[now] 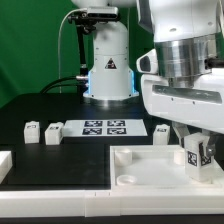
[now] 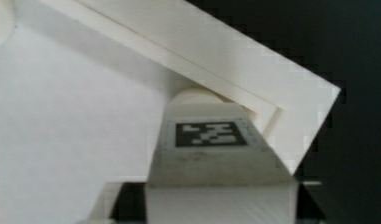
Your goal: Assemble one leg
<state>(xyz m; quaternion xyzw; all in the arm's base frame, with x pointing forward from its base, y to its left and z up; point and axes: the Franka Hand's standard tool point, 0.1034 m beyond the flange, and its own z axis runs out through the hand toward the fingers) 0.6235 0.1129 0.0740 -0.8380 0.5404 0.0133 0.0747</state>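
Note:
My gripper (image 1: 196,158) is shut on a leg (image 1: 195,152), a small white block with a black-and-white tag on more than one face. It holds the leg over the large white tabletop (image 1: 140,170), near its corner at the exterior view's right. In the wrist view the leg (image 2: 208,135) sits between my dark fingers (image 2: 137,200), and its far end meets the raised rim at the tabletop's corner (image 2: 258,75). I cannot see the corner hole under the leg. Three more legs lie loose on the black table: two at the exterior view's left (image 1: 31,130) (image 1: 52,132) and one beside the marker board (image 1: 161,130).
The marker board (image 1: 104,127) lies flat behind the tabletop. The arm's white base (image 1: 108,70) stands at the back. A white part (image 1: 4,165) shows at the exterior view's left edge. A green curtain closes off the back.

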